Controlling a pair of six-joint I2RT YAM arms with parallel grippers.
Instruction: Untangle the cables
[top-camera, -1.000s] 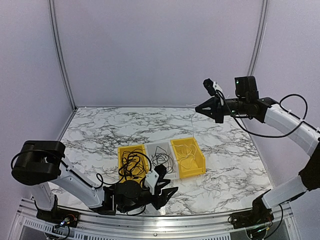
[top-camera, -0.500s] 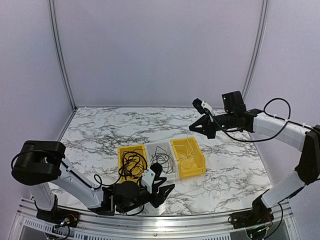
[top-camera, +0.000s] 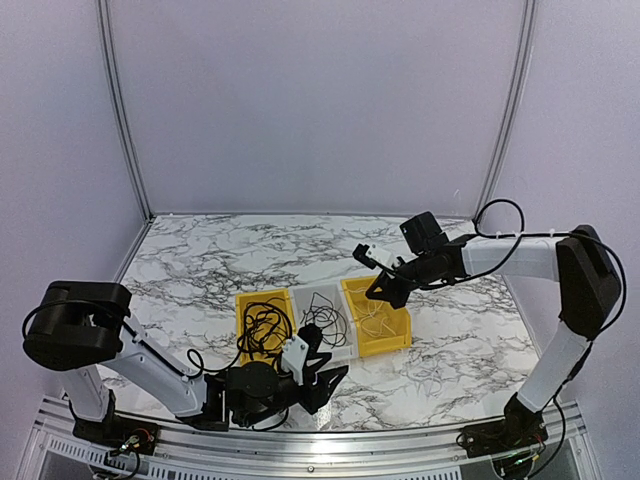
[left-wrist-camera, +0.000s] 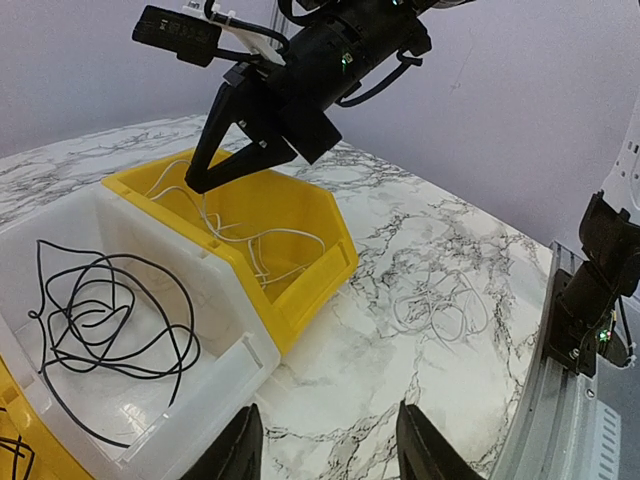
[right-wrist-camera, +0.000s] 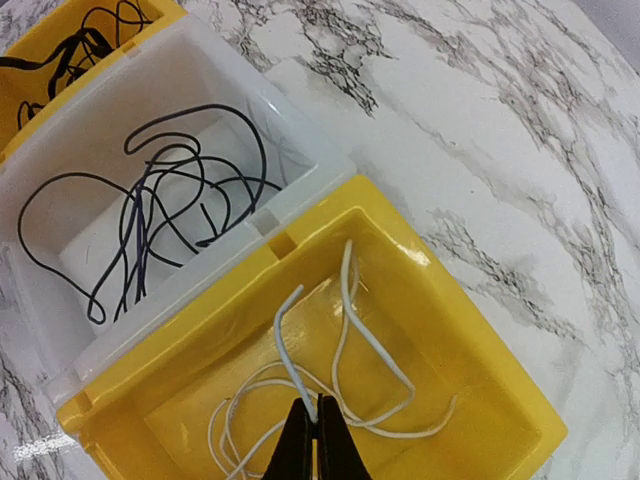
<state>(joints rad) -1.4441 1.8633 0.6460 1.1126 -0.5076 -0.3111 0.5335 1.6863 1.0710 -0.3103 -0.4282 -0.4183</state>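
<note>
My right claw (right-wrist-camera: 311, 440) is squeezed shut on the white cable (right-wrist-camera: 346, 290). It sits just over the yellow bin (right-wrist-camera: 470, 330) nearest the right edge of the tabletop (right-wrist-camera: 480, 150). A second ago this claw was high up over the same bin. Now it has come down low to the bin, and most of the white cable lies curled inside.

My left claw (left-wrist-camera: 330, 450) has its fingers apart and holds nothing. It sits low by the near edge, about where it was before.

A black cable (right-wrist-camera: 160, 195) lies looped in the clear bin (right-wrist-camera: 90, 250) in the middle. More black cables (top-camera: 262, 325) are piled in the other yellow bin (top-camera: 243, 297) on the left.

A pale cable (left-wrist-camera: 440, 305) on the bare tabletop is hard to see against the marble. I cannot make out any plug ends.
</note>
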